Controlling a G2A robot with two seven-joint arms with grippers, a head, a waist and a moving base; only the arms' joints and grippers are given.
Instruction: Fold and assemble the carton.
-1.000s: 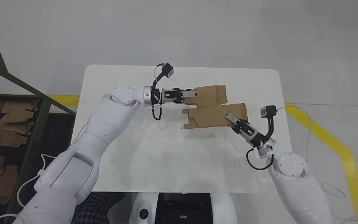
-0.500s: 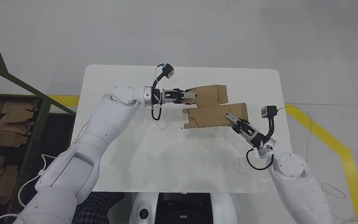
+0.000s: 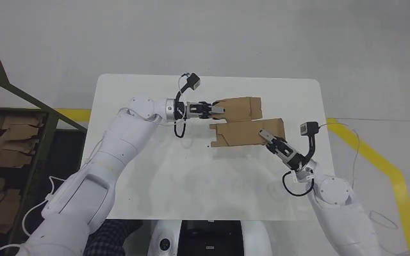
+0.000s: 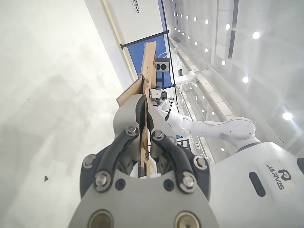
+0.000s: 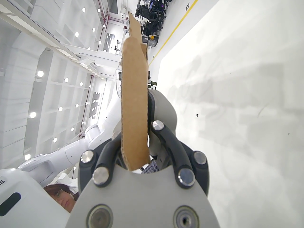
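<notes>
Left gripper [image 3: 220, 109] just closed on the left edge of the carton [image 3: 242, 133] and right gripper [image 3: 264, 136] stayed clamped on its near right corner, the blank held over the far middle of the table [image 3: 160, 173] with barely any shift, so judged no fold begun yet.

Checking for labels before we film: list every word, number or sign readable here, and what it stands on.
The carton: no print on the faces that show.
The table: no print, only small dark specks.
The wall panel in the left wrist view: a brand logo, left unquoted here.
</notes>
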